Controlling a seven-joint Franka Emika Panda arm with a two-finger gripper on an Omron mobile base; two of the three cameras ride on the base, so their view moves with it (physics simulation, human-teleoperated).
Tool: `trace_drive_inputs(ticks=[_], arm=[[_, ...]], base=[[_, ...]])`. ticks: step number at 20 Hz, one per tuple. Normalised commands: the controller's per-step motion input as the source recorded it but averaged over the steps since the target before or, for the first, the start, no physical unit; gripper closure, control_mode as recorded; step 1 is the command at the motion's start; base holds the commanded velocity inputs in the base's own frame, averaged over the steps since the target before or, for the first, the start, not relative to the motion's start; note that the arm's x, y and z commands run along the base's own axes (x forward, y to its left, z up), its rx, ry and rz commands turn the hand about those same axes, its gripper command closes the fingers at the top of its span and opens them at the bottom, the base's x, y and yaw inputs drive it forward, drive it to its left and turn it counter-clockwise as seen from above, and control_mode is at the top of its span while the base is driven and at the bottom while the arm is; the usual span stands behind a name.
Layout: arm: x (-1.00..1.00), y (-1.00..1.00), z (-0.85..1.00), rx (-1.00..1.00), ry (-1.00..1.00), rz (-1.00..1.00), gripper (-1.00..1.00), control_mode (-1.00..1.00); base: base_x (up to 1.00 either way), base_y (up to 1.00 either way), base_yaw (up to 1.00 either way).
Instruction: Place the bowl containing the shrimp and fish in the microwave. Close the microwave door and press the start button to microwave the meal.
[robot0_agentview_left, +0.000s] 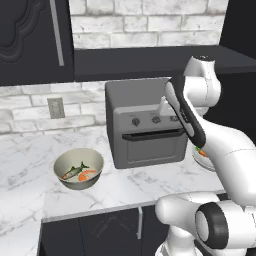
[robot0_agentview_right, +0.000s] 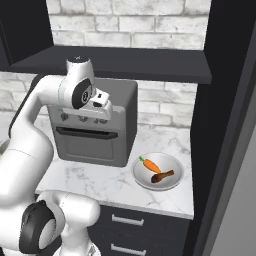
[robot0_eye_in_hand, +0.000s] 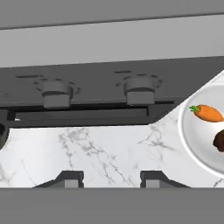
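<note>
The pale olive bowl (robot0_agentview_left: 78, 169) stands on the marble counter, left of the grey countertop oven. Inside it lie the grey-green fish (robot0_agentview_left: 74, 171) and the orange shrimp (robot0_agentview_left: 87, 175), side by side. My gripper (robot0_agentview_right: 96, 119) hangs in front of the oven's knob row, well right of the bowl and above the counter. In the hand view its fingertips (robot0_eye_in_hand: 70, 178) stand apart over bare marble with nothing between them, so the gripper (robot0_eye_in_hand: 111, 179) is open. The microwave, its door and the start button are out of view.
The grey countertop oven (robot0_agentview_left: 145, 127) with knobs sits at the back of the counter. A flat white dish (robot0_agentview_right: 157, 171) with a carrot and a brown piece lies to its right. A dark shelf (robot0_agentview_right: 125, 62) overhangs, and a tall dark panel (robot0_agentview_right: 220, 125) stands at the right.
</note>
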Motion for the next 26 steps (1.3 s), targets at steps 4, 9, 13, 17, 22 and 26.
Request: trace_drive_inputs(ticks=[4,9,13,17,22,26], arm=[[-0.02,0.15,-0.22,0.0,-0.02,0.0,-1.0,-1.0],[-0.39,0.58,-0.27,-0.03,-0.09,-0.01,-1.0,-1.0],[-0.43,0.79,-0.44,-0.01,-0.1,-0.01,-1.0,-1.0],[-0.22,0.75,-0.48,0.0,-0.08,-0.06,-1.0,-1.0],[-0.1,0.7,-0.34,0.03,-0.06,-0.12,-1.0,-1.0],[-0.01,0.68,-0.18,0.04,0.02,-0.08,-1.0,-1.0]], base=[[0.0,0.0,0.0],[0.0,0.0,0.0],[0.0,0.0,0.0],[0.0,0.0,0.0],[0.0,0.0,0.0],[0.0,0.0,0.0]])
